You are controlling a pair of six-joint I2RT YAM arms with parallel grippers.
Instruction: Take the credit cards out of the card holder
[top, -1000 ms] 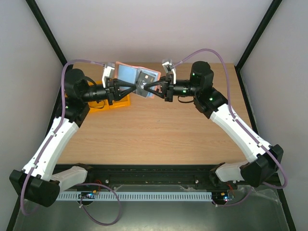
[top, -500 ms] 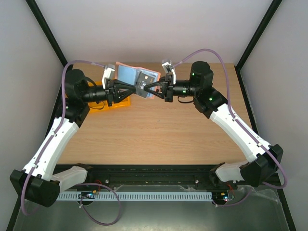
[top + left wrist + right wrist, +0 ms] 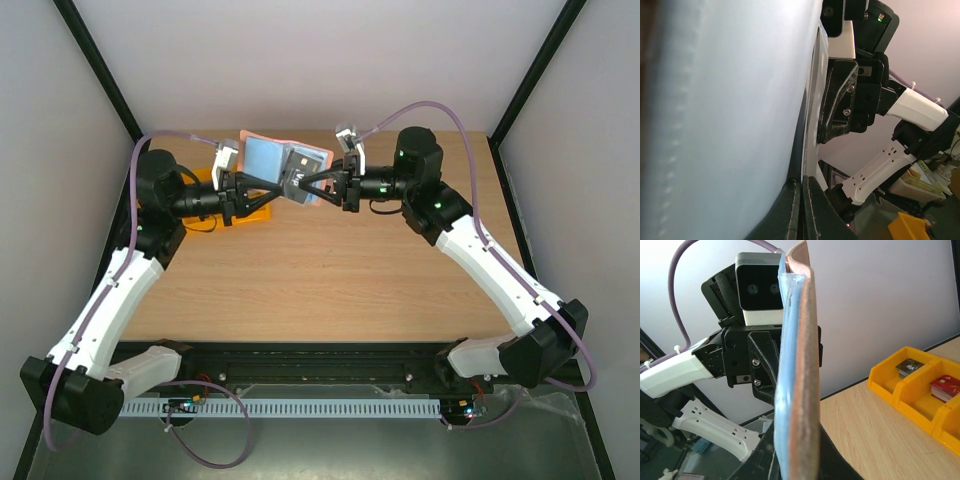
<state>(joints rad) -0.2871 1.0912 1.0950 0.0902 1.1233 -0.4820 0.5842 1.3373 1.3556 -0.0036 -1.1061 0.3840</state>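
Hovering above the far middle of the table [image 3: 330, 270], the card holder [image 3: 266, 156] hangs between the two hands, which meet at it from opposite sides. In the top view its pale blue face tilts up towards the camera, with one dark card [image 3: 300, 172] showing in the half nearer the right arm. The right hand [image 3: 304, 186] is clamped on the holder: its wrist view shows the wallet edge-on and upright, tan-brown leather on one side and pale blue layers on the other, rising from between the two dark fingers [image 3: 760, 462] at the bottom of the frame. The left hand [image 3: 280, 186] reaches in from the opposite side; in its wrist view the blurred pale face fills the left of the frame and the fingers [image 3: 787, 212] sit almost together with a thin edge of the holder running up between them. A yellow tray [image 3: 890, 385] stands on the table behind, with a dark card and a red card [image 3: 946, 385] in separate compartments.
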